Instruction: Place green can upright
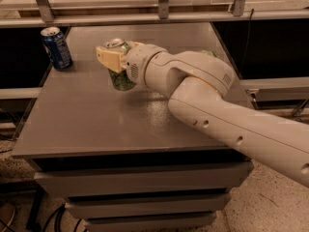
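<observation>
The green can (120,80) is held roughly upright at the back middle of the grey table (87,124), its silver top (115,43) showing above the fingers. My gripper (112,58) reaches in from the right and is shut on the can's upper half with its cream fingers (107,57). I cannot tell whether the can's bottom touches the table top. The white arm (203,91) crosses the right side of the table.
A dark blue can (56,47) stands upright at the table's back left corner. A bit of something green (208,53) shows behind the arm. A metal rail frame (159,17) runs along the back edge. Drawers sit below the table top.
</observation>
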`<control>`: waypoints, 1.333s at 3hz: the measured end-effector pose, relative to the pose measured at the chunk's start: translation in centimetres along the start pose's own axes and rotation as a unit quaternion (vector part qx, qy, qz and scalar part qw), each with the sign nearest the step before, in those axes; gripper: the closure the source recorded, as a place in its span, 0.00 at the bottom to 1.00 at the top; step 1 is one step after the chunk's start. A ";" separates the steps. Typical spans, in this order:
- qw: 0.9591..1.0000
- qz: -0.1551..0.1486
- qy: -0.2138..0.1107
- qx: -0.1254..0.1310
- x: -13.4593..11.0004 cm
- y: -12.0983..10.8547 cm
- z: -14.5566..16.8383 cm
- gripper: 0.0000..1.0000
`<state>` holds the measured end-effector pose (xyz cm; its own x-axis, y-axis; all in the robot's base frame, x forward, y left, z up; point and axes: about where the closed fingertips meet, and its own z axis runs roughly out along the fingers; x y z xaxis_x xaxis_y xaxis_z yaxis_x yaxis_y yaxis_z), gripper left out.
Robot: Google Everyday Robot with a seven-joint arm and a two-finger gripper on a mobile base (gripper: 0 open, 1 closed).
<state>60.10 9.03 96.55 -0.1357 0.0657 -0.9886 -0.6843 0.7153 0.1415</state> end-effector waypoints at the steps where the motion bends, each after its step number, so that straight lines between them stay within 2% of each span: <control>1: 1.000 0.006 -0.005 -0.013 0.6 0.5 0.6 1.00; 2: 1.000 0.006 -0.010 -0.021 1.0 0.9 1.1 1.00; 4: 1.000 -0.002 -0.011 -0.019 1.7 1.4 1.7 1.00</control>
<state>60.13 11.32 95.00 -0.1175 0.0775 -0.9900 -0.7111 0.6893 0.1384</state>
